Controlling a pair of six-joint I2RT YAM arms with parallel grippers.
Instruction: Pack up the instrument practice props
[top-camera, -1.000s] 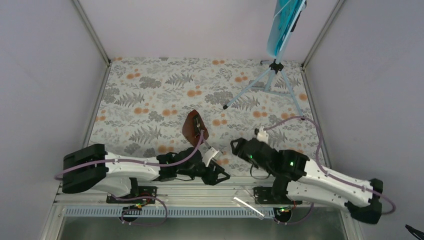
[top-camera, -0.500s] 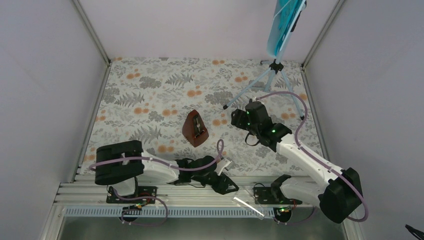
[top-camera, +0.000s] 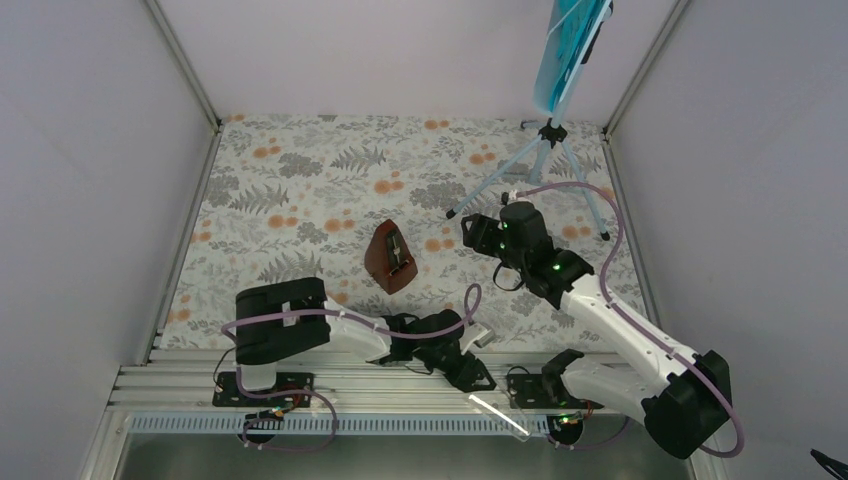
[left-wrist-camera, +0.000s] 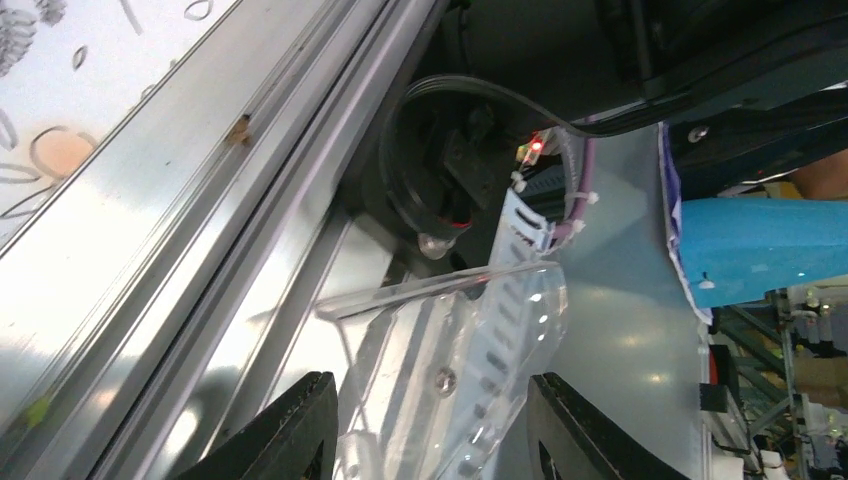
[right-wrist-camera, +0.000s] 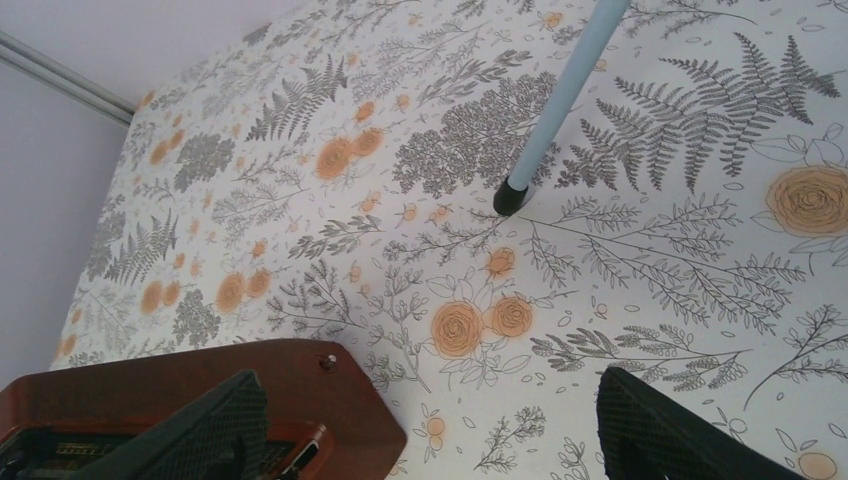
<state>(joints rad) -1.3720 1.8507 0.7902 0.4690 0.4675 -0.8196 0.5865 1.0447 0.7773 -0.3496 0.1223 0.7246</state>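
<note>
The reddish-brown pyramid metronome stands mid-table; its top shows at the lower left of the right wrist view. The pale blue music stand stands at the back right on tripod legs, with the teal sheet of music on its desk. One leg shows in the right wrist view. My right gripper is open and empty above the cloth, between metronome and stand. My left gripper is open and empty over the near rail, above a clear plastic piece.
A floral cloth covers the table, with white walls and metal posts around it. Aluminium rails run along the near edge. The clear plastic piece lies by the right arm's base.
My left arm has swung right along the near rail, away from the metronome. My right arm reached further out over the cloth toward the stand, then barely moved.
</note>
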